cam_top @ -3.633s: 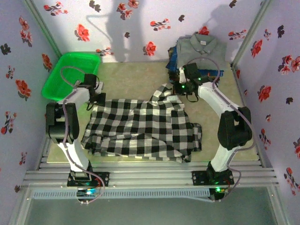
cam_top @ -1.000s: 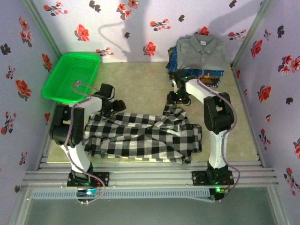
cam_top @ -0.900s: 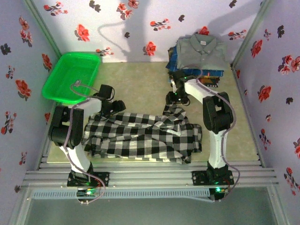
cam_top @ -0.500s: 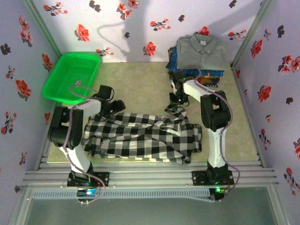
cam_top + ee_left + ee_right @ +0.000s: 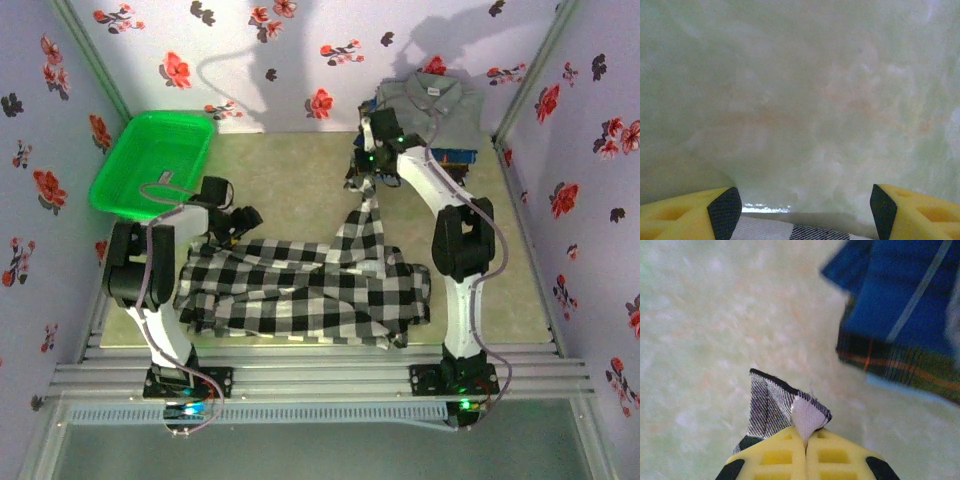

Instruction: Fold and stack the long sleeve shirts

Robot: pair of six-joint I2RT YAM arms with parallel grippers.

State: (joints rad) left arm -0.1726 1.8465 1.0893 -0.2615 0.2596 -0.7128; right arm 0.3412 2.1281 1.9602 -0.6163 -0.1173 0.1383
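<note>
at the bottom centre of the right wrist view, the yellow fingers [image 5: 785, 457] of the right gripper [image 5: 806, 437] are pressing together with no gap, pinching a pale corner of the black-and-white checked shirt [image 5: 767, 407]. from above, that gripper [image 5: 365, 178] is holding a strip of cloth up in the upper middle of the frame. the rest of the shirt [image 5: 300, 285] is lying rumpled across the lower middle of the table [image 5: 290, 165]. the left gripper [image 5: 238, 220] is sitting at the shirt's upper left edge, its fingers [image 5: 685, 215] standing wide apart with the shirt's edge showing between them. just beside the right gripper, at the upper right, folded shirts are sitting stacked, a grey shirt [image 5: 435, 100] on top and blue shirts [image 5: 900, 295] beneath, the right arm crossing part of them. a green basket [image 5: 155, 160] is resting at the upper left, apart from the cloth.
</note>
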